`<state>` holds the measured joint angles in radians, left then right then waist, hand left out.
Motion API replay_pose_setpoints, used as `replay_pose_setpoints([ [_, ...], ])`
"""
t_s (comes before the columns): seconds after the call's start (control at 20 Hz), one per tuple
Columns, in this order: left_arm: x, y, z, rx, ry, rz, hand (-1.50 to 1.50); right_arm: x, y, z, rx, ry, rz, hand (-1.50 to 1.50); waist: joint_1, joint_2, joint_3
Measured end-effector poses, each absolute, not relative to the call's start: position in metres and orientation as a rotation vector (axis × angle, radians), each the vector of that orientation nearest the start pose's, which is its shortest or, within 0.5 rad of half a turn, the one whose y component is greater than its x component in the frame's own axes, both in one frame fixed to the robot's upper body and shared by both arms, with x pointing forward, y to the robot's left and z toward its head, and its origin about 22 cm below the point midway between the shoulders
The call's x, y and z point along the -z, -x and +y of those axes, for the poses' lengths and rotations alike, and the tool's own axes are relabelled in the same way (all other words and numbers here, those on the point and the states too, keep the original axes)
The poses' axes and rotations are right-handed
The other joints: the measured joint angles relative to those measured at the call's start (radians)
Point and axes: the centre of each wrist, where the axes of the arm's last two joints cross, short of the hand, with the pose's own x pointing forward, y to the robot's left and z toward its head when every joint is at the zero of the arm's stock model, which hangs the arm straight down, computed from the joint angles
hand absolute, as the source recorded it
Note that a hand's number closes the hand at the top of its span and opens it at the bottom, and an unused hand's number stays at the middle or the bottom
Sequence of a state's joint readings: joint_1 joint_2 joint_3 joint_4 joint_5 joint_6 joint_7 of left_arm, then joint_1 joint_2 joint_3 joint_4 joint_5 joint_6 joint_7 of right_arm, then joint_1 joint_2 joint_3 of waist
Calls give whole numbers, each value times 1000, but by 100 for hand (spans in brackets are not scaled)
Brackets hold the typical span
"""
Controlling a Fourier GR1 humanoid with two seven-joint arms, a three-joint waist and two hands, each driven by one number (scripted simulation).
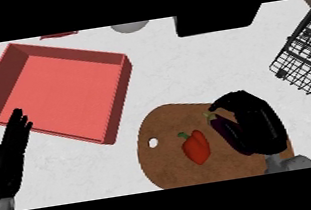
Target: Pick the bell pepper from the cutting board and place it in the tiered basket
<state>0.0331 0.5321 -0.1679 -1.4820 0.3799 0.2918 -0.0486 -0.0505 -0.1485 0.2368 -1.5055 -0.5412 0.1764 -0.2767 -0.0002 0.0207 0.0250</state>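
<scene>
Red bell pepper [196, 147] lying on the wooden cutting board [169, 168].

Just right of the pepper lies a dark eggplant [224, 129]; the right robot hand [254, 122] hangs over it with curled fingers, whether grasping it cannot be told. The left robot hand [7, 154] rests open, fingers up, well left of the board beside a red tray [117, 100]. The black wire tiered basket [310, 61] stands on the white surface [198, 70] to the board's upper right.
</scene>
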Motion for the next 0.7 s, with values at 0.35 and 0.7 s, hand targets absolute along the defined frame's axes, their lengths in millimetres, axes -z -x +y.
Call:
replay_pose_setpoints([
  [0.35, -13, -223, 344, 68, -282, -1394, 0, 28, -232, -231, -318, -197, -1644, -150, -3, -29, -18],
  [0.7, -14, -219, 351, 89, -273, -1362, 0, 9, -245, -246, -746, 17, -1417, -150, 6, -31, -14],
])
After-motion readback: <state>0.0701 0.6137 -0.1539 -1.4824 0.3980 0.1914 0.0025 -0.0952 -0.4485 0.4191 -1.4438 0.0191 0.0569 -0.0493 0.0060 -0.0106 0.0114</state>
